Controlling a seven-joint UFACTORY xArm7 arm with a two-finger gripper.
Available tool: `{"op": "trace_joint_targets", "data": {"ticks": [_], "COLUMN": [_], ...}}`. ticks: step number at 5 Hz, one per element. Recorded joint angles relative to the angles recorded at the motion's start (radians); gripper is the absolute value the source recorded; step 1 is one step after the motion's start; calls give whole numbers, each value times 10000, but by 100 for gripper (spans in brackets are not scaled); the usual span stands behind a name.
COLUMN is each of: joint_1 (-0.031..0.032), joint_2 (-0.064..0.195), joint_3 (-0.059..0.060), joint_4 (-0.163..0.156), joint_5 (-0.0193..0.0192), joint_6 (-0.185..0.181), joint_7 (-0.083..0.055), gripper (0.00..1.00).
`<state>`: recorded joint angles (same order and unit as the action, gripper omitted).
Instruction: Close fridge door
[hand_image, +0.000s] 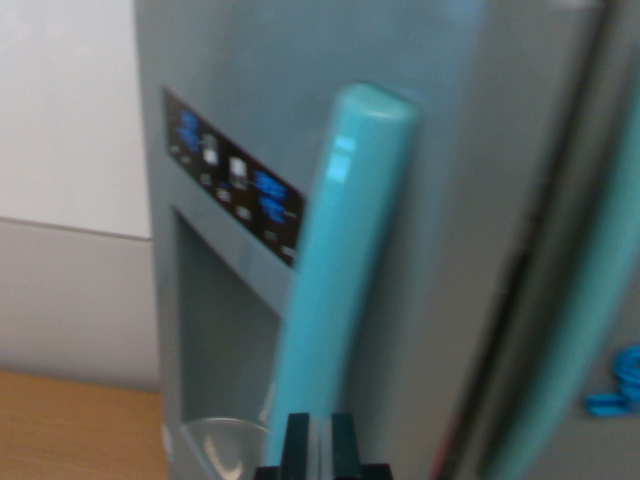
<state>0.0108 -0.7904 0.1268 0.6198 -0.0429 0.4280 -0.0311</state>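
My gripper (320, 445) sits at the bottom edge of the wrist view, only the two black fingertips (297, 440) showing, close together with a thin pale sliver between them. Narrow gap, nothing clearly pinched; can't tell if the sliver is handle or background.

Fridge door (450, 180) fills most of the frame straight ahead of my gripper and above it. Grey, matte-metal look, whole picture blurred. Teal handle (340, 270) runs up from just above my fingertips, leaning toward the wrist view's right at its rounded top end. Thick, bar-shaped, glossy with a pale highlight near the top. Its lower end is right at my gripper; contact can't be told.

To the wrist view's left of the handle: black control panel (235, 185), a slanted strip with blue lit readouts and small white icons, unreadable. Below it a recessed dispenser bay (215, 320), same grey, darker inside. At the bay's bottom, just left of my gripper, a clear curved rim, looks like a glass or cup (225, 445), partly cut off.

To my gripper's right a dark seam (520, 300) runs diagonally, then a second grey panel with another teal handle (590, 300), very blurred. Blue mark (620, 385) at the far right edge, illegible.

Far left: white wall (70, 110), wooden worktop (80, 425) below.
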Motion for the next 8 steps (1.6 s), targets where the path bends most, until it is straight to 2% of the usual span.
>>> {"op": "trace_joint_targets", "data": {"ticks": [1,2,3,4,5,6,7,8], "joint_1": [0,0,0,0,0,-1,-1,-10], "joint_2": [0,653,653,1174,1174,1783,1783,2479], "joint_3": [0,149,149,211,211,198,198,-19], "joint_4": [0,361,361,642,642,1110,1110,1732], "joint_5": [0,0,0,0,0,0,0,0], "joint_6": [0,-1,-1,-2,-2,-6,-6,-10], "joint_7": [0,0,0,0,0,0,0,0], "gripper": [100,100,100,100,100,100,100,100]}}
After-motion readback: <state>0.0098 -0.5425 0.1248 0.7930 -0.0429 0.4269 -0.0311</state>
